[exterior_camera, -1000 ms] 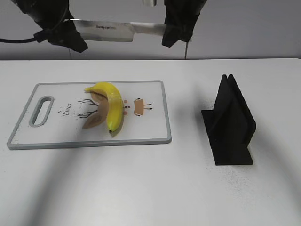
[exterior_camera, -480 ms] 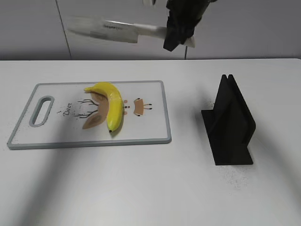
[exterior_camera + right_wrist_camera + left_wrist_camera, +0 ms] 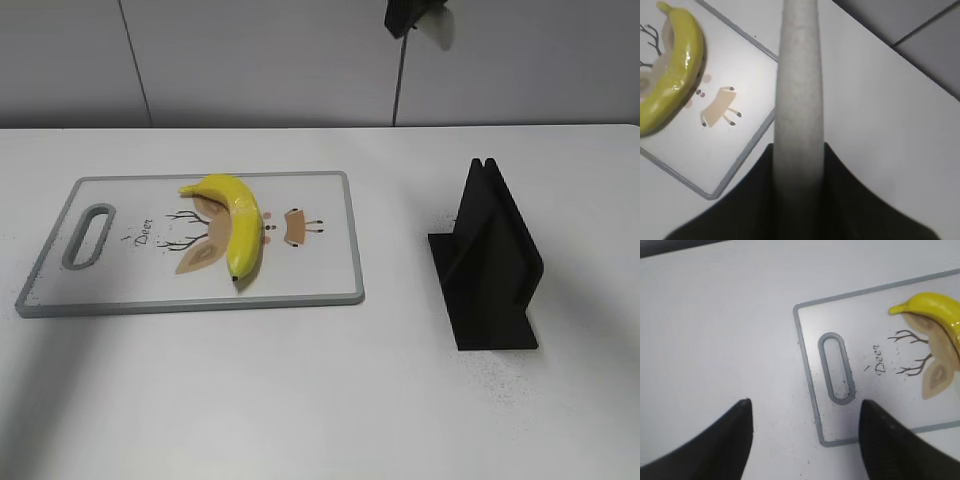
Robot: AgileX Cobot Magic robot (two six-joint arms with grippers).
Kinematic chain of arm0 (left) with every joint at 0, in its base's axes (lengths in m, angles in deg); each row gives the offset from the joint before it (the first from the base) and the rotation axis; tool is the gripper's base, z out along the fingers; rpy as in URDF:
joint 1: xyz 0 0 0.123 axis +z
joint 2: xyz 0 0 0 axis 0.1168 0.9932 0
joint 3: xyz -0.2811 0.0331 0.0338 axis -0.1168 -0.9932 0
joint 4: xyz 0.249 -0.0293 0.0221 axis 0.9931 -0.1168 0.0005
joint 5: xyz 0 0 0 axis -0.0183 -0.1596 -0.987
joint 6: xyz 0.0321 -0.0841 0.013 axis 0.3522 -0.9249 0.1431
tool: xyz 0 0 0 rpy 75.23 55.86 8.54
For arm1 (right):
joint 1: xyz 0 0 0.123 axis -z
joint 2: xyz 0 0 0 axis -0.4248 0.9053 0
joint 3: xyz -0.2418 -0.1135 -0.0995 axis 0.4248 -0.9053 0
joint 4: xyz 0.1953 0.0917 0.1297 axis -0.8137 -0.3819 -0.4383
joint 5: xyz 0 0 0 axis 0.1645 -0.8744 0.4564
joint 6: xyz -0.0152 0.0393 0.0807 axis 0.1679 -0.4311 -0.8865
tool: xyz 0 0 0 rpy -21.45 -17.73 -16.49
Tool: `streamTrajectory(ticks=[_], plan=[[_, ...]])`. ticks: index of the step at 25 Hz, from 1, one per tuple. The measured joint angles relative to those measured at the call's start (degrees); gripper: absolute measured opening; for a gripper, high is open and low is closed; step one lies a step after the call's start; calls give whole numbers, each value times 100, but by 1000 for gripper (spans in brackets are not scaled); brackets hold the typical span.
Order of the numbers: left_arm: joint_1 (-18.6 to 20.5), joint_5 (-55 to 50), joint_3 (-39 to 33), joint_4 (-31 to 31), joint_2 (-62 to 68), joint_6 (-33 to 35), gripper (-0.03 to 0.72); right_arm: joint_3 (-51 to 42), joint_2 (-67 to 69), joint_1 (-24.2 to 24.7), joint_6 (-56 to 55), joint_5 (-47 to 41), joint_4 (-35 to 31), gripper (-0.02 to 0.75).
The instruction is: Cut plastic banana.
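Observation:
A yellow plastic banana (image 3: pixel 236 220) lies whole on the white, grey-rimmed cutting board (image 3: pixel 320 280). It also shows in the left wrist view (image 3: pixel 935 310) and the right wrist view (image 3: pixel 675 75). My right gripper (image 3: pixel 799 150) is shut on the knife's pale handle (image 3: pixel 797 90), high above the board's right end. In the exterior view only its lower tip (image 3: pixel 412 15) and a bit of the handle (image 3: pixel 442 30) show at the top edge, and the blade is out of view. My left gripper (image 3: pixel 805 405) is open and empty above the board's handle-slot end (image 3: pixel 836 367).
A black knife stand (image 3: pixel 490 260) stands upright on the white table (image 3: pixel 300 400), to the right of the board. A grey wall runs behind the table.
The left arm has left the exterior view. The right gripper has lifted up and to the right with the knife, so the blade has gone out of that view.

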Motion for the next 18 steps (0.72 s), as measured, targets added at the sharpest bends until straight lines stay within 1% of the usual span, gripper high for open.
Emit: streamTrajectory(ticks=[4, 9, 12, 18], plan=[[259, -37, 0, -37, -78, -144, 624, -544, -505, 0, -772, 0, -18, 161], [272, -32, -110, -138, -505, -165, 611, -1687, -1347, 0, -1250, 5, -18, 160], [272, -32, -501, -299, -964, -165, 603, -2453, -1964, 0, -1537, 5, 90, 160], [272, -40, -1915, -311, -2204, -165, 594, -3869, -3047, 0, -1959, 217, 150, 160]])
